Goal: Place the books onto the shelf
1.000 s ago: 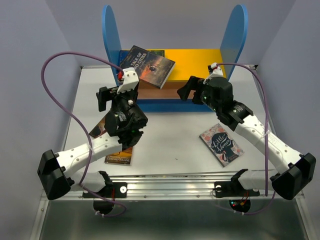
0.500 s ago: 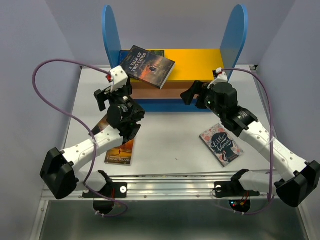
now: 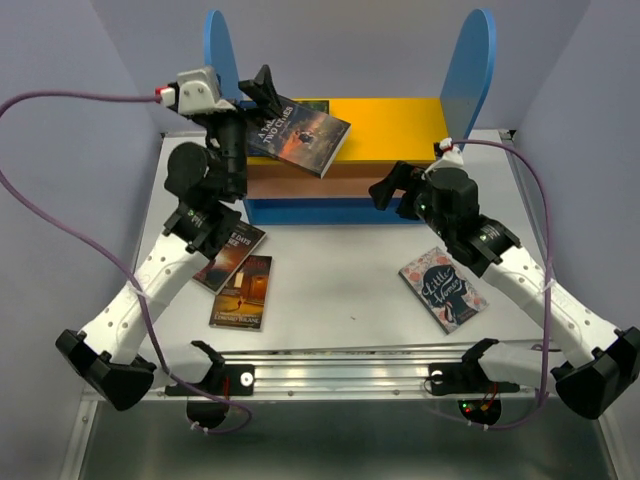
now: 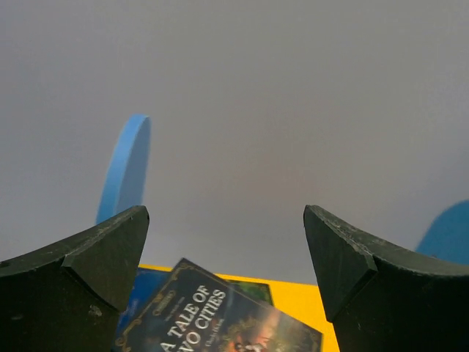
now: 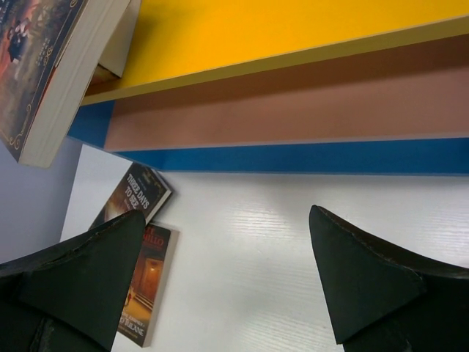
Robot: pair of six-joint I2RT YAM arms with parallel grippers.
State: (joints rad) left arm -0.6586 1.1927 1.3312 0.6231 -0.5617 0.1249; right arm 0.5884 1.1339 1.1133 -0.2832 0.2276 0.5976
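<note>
The shelf (image 3: 470, 70) stands at the back, with a yellow upper board (image 5: 293, 29), a brown middle board (image 5: 293, 103) and a blue base (image 5: 293, 158). "A Tale of Two Cities" (image 3: 300, 132) lies askew on the yellow board, overhanging its front, on top of a blue-green book (image 3: 312, 104). Three more books lie flat on the table: "Three Days" (image 3: 228, 252), a dark orange one (image 3: 243, 292) and "Little Women" (image 3: 443, 288). My left gripper (image 3: 257, 92) is open and empty, high above the Tale book (image 4: 220, 315), by the left panel (image 4: 124, 172). My right gripper (image 3: 390, 185) is open and empty, well above the table before the shelf.
The white table (image 3: 340, 270) ends in a metal rail (image 3: 340, 365) at the near edge, where both arm bases sit. A purple cable (image 3: 60, 180) loops out wide on the left, another (image 3: 535, 240) along the right arm. Grey walls close in behind and beside the shelf.
My left arm has lifted higher and swung up to the shelf's left panel, uncovering the two books at front left. The right gripper edged slightly to the right.
</note>
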